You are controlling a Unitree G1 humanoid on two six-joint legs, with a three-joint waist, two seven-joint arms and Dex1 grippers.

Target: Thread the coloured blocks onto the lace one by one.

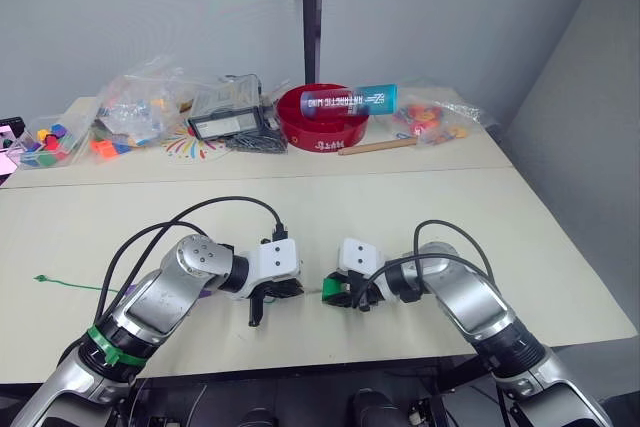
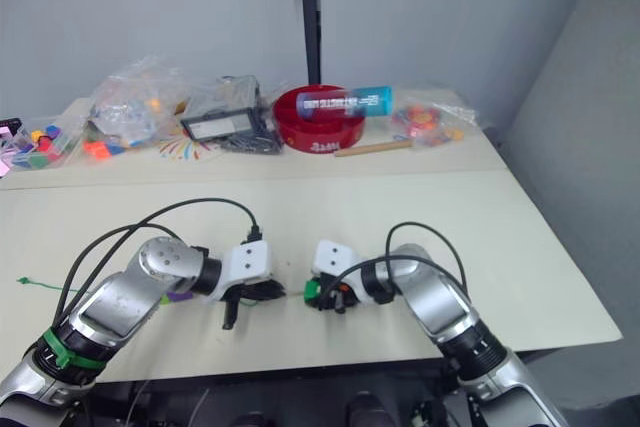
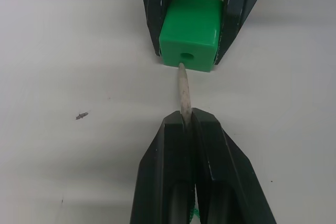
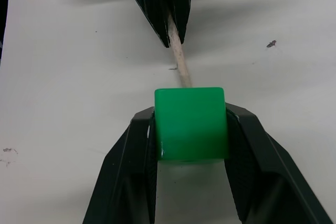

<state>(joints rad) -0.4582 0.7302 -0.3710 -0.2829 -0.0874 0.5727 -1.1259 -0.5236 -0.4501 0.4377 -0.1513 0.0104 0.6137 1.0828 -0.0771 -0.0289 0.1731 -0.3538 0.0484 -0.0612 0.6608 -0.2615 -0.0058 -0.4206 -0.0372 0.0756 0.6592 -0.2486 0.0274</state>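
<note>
Here, on the wide pale desk, the left gripper is pressed together on the pale stiff tip of the thin green lace, and the right gripper is clamped on one bright green plastic cube, both near the front edge. The tip's long axis runs straight from the left gripper toward the cube's round hole and just touches its mouth, so the next push should go along this line. I count one cube between the grippers and one lace.

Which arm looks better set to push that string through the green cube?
The left. Its pincer pinches the lace's pale tip, already aimed at the green cube's hole, while the right pincer holds that cube.
</note>
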